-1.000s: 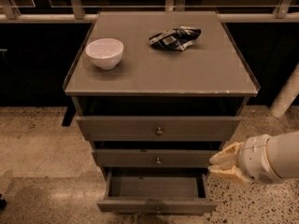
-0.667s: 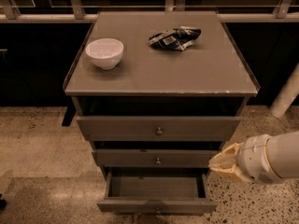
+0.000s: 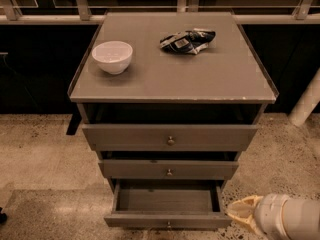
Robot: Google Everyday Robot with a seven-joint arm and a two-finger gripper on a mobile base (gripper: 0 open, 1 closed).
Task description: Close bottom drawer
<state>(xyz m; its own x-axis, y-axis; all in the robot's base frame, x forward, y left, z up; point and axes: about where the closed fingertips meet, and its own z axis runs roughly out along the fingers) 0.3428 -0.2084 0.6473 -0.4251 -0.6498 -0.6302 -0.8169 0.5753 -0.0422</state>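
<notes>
The bottom drawer (image 3: 167, 200) sits at the foot of the cabinet (image 3: 200, 84), pulled out toward me. Its front panel faces forward and its long axis runs left to right. I can see down into its bare inside

There are three grey drawers, each with one small round knob. The top drawer (image 3: 130, 136) and middle drawer (image 3: 135, 169) each stand a little way out, far less than the bottom one

The gripper (image 3: 242, 211) hangs low at the right, just beside the bottom drawer's right front corner, its yellowish tip pointing left at it. I cannot tell whether it touches, but it is closed

On the cabinet top stand one white bowl (image 3: 112, 56) near the left edge, a little toward the front, and one dark crumpled packet (image 3: 187, 40) near the rear edge, right of centre. The two are well apart. A white post (image 3: 305, 106) slants up from the speckled floor (image 3: 45, 159) off to the right. Nothing lies in front of the bottom drawer's panel
</notes>
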